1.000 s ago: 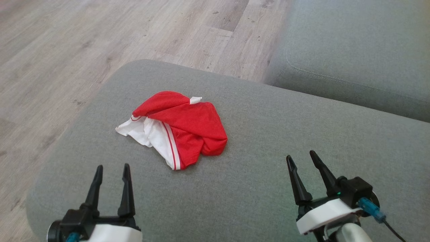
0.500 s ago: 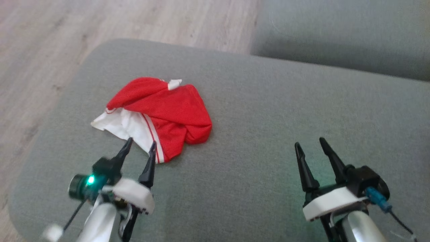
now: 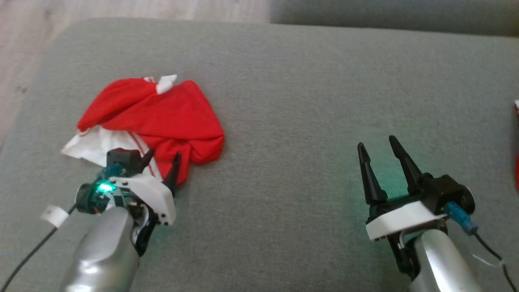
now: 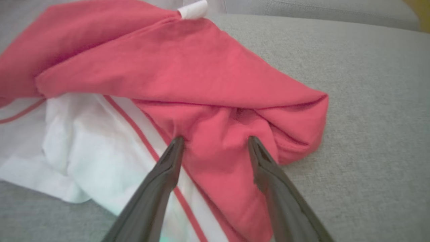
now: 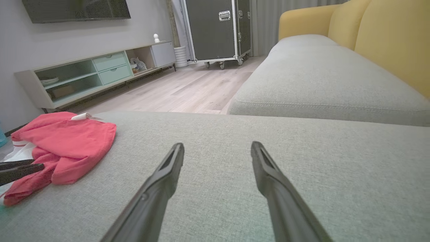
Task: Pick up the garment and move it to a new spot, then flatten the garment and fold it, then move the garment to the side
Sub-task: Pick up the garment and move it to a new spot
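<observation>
Grey couch (image 3: pixel 308 101), wooden floor (image 3: pixel 121 7)

Grey sofa seat (image 3: pixel 308 81) up close, yellow backrest (image 5: pixel 386 40) behind, pale wood-plank floor (image 5: pixel 188 87), low pale shelf unit (image 5: pixel 84 72) with mint drawers along a grey wall (image 5: pixel 20 37), dark wheeled flight case (image 5: pixel 218 28) beyond.

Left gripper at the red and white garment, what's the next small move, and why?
Probably close the left gripper on the garment. Its jaws stand open with a bunched red fold between the fingertips, so closing should pinch enough cloth to lift. The right gripper is open, well apart over the grey cushion.
</observation>
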{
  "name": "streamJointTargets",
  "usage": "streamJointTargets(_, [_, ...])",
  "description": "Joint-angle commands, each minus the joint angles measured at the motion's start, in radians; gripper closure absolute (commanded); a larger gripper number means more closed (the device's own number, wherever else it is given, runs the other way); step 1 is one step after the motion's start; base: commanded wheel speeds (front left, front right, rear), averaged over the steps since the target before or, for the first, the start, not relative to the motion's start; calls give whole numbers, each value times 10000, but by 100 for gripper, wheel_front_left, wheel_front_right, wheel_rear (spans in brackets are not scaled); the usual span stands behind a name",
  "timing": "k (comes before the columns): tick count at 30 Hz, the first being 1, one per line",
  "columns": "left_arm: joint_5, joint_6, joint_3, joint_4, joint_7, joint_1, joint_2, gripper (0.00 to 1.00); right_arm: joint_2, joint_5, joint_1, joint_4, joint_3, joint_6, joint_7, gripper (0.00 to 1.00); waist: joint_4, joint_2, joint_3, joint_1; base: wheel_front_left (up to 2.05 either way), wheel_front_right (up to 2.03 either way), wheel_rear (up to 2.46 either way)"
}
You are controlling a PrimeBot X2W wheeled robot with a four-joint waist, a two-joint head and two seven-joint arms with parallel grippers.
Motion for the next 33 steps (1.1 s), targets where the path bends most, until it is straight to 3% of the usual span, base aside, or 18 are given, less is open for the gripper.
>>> streamJointTargets(1, [-58, 17, 279, -149, -89, -453, 349, 0, -16, -91, -363, -340, 236, -7, -107, 0, -204, 0, 187, -2, 0, 0, 0])
streamJointTargets(4, [-308, 17, 139, 365, -85, -705, 389, 0, -16, -102, -440, -364, 238, -7, -107, 0, -375, 0, 277, -2, 0, 0, 0])
streamJointTargets(5, [-385, 17, 44, 443, -146, -776, 392, 28, -16, -102, -459, -363, 255, -7, -107, 0, -432, 0, 293, -2, 0, 0, 0])
streamJointTargets(6, [-484, 16, -67, 455, -272, -837, 393, 100, -16, -100, -477, -361, 271, -7, -107, 0, -490, 0, 302, -2, 0, 0, 0])
streamJointTargets(17, [-680, 16, -1237, -694, -2771, -1472, 457, 100, -16, 123, -542, -266, 469, -7, -107, 0, -1106, 0, -81, -2, 0, 0, 0])
streamJointTargets(26, [565, 16, -2486, -2810, -2982, -1851, -68, 100, -16, 318, -625, -326, 573, -7, -107, 0, -1992, 0, -135, -2, 0, 0, 0])
streamJointTargets(33, [757, 16, -3695, -2977, -2985, -2149, -767, 100, -16, 422, -712, -383, 660, -7, -107, 0, -2889, 0, 89, -2, 0, 0, 0])
